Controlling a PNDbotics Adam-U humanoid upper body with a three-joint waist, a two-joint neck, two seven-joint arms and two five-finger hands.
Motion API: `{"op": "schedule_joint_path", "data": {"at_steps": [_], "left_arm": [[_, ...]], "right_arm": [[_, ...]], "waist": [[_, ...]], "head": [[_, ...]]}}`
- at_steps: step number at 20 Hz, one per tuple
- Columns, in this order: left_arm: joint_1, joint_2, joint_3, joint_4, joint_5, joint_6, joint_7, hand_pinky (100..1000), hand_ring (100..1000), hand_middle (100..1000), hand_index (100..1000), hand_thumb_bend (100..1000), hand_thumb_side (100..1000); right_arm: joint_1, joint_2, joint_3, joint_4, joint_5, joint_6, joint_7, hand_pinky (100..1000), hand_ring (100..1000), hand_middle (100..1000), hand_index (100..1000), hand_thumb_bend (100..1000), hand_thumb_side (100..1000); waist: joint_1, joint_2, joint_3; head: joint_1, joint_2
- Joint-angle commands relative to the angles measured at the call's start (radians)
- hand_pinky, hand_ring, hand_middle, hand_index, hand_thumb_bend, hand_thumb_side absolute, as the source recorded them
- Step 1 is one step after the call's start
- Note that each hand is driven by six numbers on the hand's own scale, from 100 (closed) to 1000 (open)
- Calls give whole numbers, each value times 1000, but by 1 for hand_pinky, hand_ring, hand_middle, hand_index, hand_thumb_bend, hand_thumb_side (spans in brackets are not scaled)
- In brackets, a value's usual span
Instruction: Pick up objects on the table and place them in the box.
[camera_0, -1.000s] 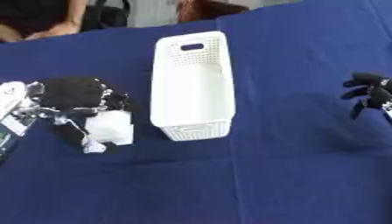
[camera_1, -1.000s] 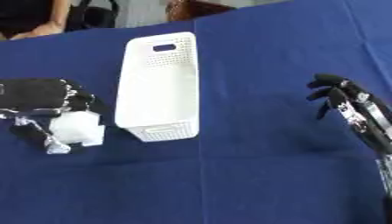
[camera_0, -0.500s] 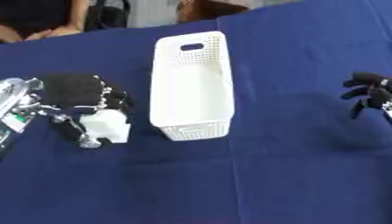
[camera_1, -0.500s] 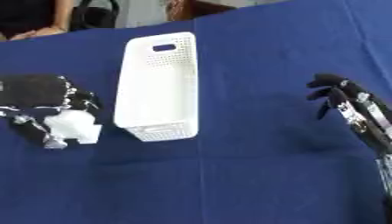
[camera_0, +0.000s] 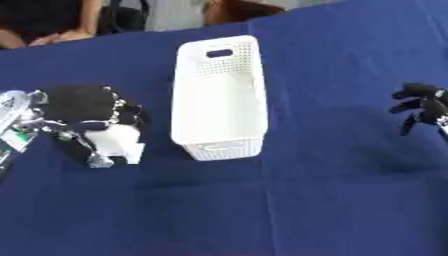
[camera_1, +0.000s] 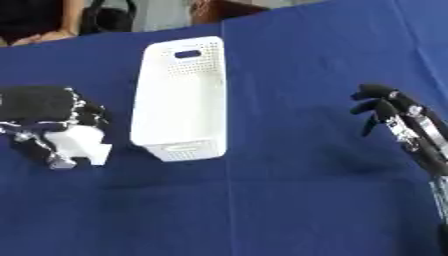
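While the left hand (camera_0: 83, 107) is curling its fingers round a white block (camera_0: 118, 142), the block is sitting right under that hand, with one white corner poking out past the fingers. It looks like the block is still resting on the blue bench (camera_0: 289, 200), but that is hard to tell for sure.

The white box (camera_0: 219, 97) is lying just beside the left hand, on the side toward the robot's middle. It is long and thin, and its long way is running away from the robot, so its long wall is facing the hand. Its short near end is sitting about level with the block. The box looks bare inside.

The right hand (camera_1: 389, 107) is hanging well apart from the box on the other side, with its fingers bent down and nothing in them. So the left hand is much nearer.

To drop the block in, the left hand is probably needing only a short sideways trip over the near long wall.
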Motion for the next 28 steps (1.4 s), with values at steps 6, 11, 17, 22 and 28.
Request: {"op": "schedule_joint_path", "data": {"at_steps": [6, 11, 17, 22, 28], "left_arm": [[6, 31, -1, -3, 91, -1, -13, 100, 100, 100, 122, 100, 249], [9, 32, 2, -9, 109, 2, -22, 100, 100, 100, 122, 100, 248], [10, 65, 18, -57, 133, -2, 0, 100, 100, 100, 119, 100, 247], [12, 131, 43, -163, 166, 3, 51, 100, 100, 100, 115, 100, 245], [-1, 200, 63, -287, 223, 17, 92, 100, 100, 100, 110, 100, 215]], "right_arm": [[-7, -2, -4, -10, 0, 2, 5, 444, 703, 763, 904, 100, 864], [-4, -2, -5, -10, 0, 3, 5, 443, 703, 763, 905, 100, 863], [7, -5, -8, -8, 2, 4, 3, 443, 703, 762, 905, 100, 862], [33, -10, -12, -9, 5, 9, 0, 441, 703, 762, 905, 100, 862], [66, -12, -16, -11, 9, 17, -3, 440, 702, 762, 905, 100, 861]], "waist": [[-5, -25, 9], [-4, -27, 11], [0, -39, 22], [8, -67, 47], [22, -111, 82]], "head": [[0, 2], [-1, 2], [-7, 9], [-20, 20], [-30, 25]]}}
